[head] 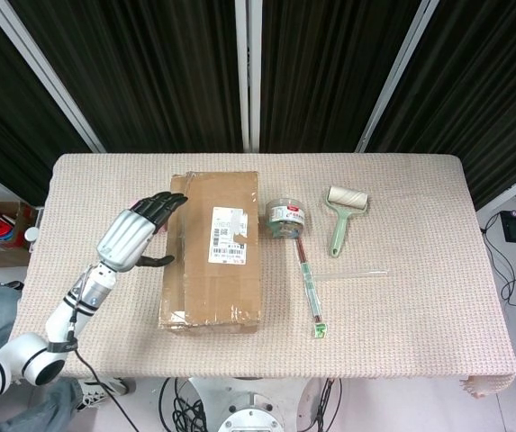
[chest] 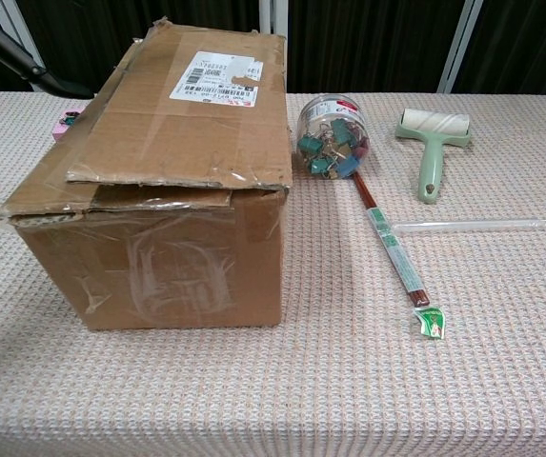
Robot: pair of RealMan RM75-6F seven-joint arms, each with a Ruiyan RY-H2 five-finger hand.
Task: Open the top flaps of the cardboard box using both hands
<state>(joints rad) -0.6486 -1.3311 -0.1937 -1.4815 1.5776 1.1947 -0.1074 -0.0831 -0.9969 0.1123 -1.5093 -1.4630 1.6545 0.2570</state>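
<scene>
1. Cardboard box (head: 211, 250) sits left of centre on the woven table cover (head: 402, 315), long axis running near to far, top flaps lying flat and closed.
2. A white shipping label (head: 227, 234) is stuck on the box top toward the far end; in the chest view the near face shows clear tape (chest: 163, 271) and the near edge of one top flap (chest: 177, 143) is ragged and slightly lifted.
3. The left hand (head: 140, 232) hovers at the box's left side, near its far end, fingers extended and held together, thumb out to the side, holding nothing. Its fingertips (head: 172, 201) lie at the top left edge of the box; whether they touch the cardboard cannot be told.
4. In the chest view only a dark part of the left arm (chest: 10, 52) shows at the far left corner.
5. The right hand shows in neither view.
6. A pink object (chest: 64, 121) peeks out beside the box's far left corner in the chest view; the head view hides it behind the hand.
7. Just right of the box stands a clear round tub of binder clips (head: 286, 219), with a long wrapped stick (head: 309, 286) running from it toward the near edge.
8. Further right lie a green-handled lint roller (head: 342, 216) and a clear thin rod (head: 352, 273).
</scene>
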